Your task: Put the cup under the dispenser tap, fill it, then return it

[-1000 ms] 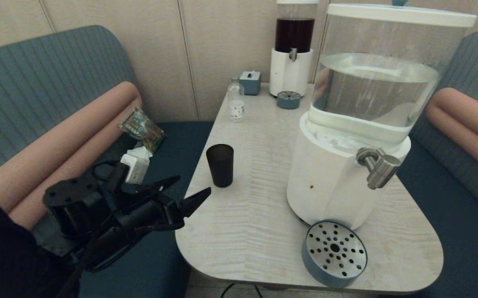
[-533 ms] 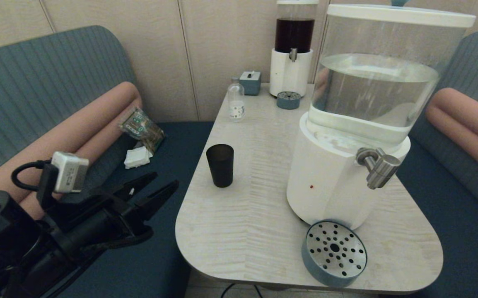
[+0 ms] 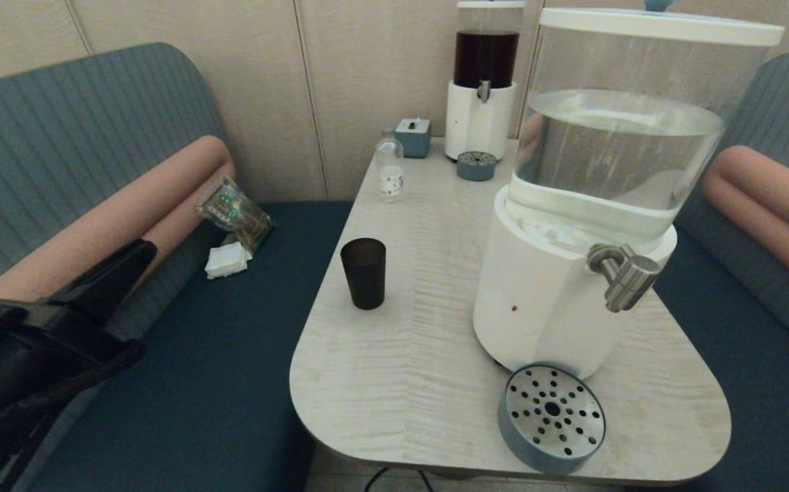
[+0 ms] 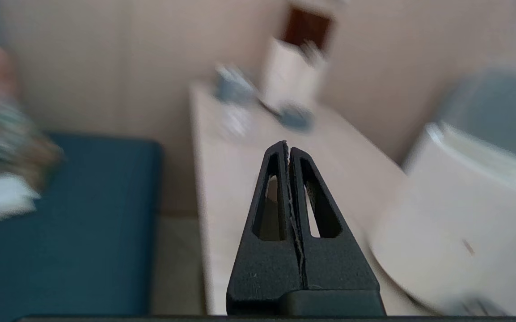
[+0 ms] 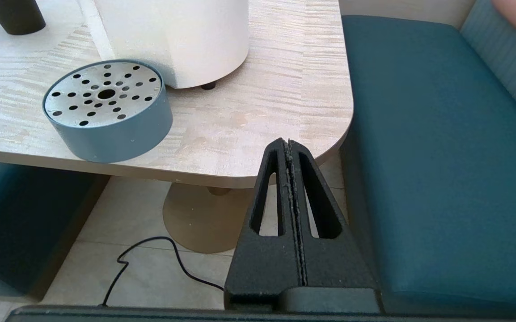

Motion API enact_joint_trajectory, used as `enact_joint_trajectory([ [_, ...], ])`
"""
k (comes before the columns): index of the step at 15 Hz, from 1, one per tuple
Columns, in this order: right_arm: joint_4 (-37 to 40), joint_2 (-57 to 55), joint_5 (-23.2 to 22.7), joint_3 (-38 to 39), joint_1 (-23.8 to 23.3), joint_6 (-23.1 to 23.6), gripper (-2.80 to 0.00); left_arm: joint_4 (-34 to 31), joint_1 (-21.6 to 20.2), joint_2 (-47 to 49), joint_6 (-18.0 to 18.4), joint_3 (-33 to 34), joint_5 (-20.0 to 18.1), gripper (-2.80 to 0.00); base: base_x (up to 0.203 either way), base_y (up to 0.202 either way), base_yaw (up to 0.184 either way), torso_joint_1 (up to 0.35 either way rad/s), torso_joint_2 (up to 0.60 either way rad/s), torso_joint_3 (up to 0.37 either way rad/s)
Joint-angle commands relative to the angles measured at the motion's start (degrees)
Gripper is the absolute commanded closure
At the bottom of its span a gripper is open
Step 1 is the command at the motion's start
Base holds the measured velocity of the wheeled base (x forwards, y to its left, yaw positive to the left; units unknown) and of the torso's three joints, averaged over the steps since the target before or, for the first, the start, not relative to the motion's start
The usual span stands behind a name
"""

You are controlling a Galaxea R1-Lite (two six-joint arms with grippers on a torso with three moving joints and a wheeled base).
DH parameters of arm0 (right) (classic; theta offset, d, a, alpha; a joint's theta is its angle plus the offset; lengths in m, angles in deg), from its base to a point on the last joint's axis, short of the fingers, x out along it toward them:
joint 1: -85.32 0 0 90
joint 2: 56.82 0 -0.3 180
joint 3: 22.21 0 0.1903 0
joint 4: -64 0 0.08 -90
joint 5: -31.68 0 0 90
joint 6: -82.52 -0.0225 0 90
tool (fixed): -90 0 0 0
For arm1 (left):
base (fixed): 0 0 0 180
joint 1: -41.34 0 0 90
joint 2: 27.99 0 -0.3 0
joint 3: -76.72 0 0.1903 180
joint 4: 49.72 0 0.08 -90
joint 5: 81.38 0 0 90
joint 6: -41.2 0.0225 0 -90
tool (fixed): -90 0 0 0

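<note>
The dark tapered cup stands upright near the table's left edge, nothing touching it; its base also shows in the right wrist view. The steel dispenser tap juts from the big white dispenser, over the round perforated drip tray. My left gripper is at the far left over the bench seat, well away from the cup, shut and empty. My right gripper is shut and empty below the table's near right corner; the head view does not show it.
A small clear bottle, a grey box and a smaller dark-liquid dispenser with its own drip tray stand at the table's far end. Snack packet and tissue lie on the left bench. A cable runs on the floor.
My left gripper has pulled back from near the cup, up and to the far left, and its fingers have gone from open to shut. The cup has not moved.
</note>
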Motion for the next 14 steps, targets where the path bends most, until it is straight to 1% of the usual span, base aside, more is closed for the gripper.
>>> enact_joint_trajectory([
  [1, 0.0, 0.1, 0.0, 0.1, 0.0, 0.0, 0.0, 0.3, -3.8, -6.6, -0.6, 1.1, 0.3, 0.0, 0.0, 0.0, 0.0, 0.0, 0.0, 0.0],
  [3, 0.0, 0.1, 0.0, 0.1, 0.0, 0.0, 0.0, 0.2, -7.3, -11.4, -0.8, 2.4, 0.4, 0.0, 0.0, 0.0, 0.0, 0.0, 0.0, 0.0],
  [6, 0.0, 0.1, 0.0, 0.1, 0.0, 0.0, 0.0, 0.1, -10.4, -18.3, -0.9, 4.2, 0.5, 0.0, 0.0, 0.0, 0.0, 0.0, 0.0, 0.0],
  [9, 0.0, 0.1, 0.0, 0.1, 0.0, 0.0, 0.0, -1.1, -13.4, -29.6, -1.2, 6.5, 0.2, 0.0, 0.0, 0.0, 0.0, 0.0, 0.0, 0.0],
  [10, 0.0, 0.1, 0.0, 0.1, 0.0, 0.0, 0.0, -4.7, -13.7, -33.5, -1.5, 6.9, 0.2, 0.0, 0.0, 0.0, 0.0, 0.0, 0.0, 0.0],
  [11, 0.0, 0.1, 0.0, 0.0, 0.0, -0.1, 0.0, -11.2, -13.9, -38.9, -1.6, 7.1, -0.1, 0.0, 0.0, 0.0, 0.0, 0.0, 0.0, 0.0],
  [13, 0.0, 0.1, 0.0, 0.1, 0.0, -0.1, 0.0, -27.4, -14.1, -50.4, -1.8, 5.7, -1.5, 0.0, 0.0, 0.0, 0.0, 0.0, 0.0, 0.0],
  [14, 0.0, 0.1, 0.0, 0.1, 0.0, -0.1, 0.0, -37.4, -14.1, -56.2, -1.8, 4.1, -2.0, 0.0, 0.0, 0.0, 0.0, 0.0, 0.0, 0.0],
])
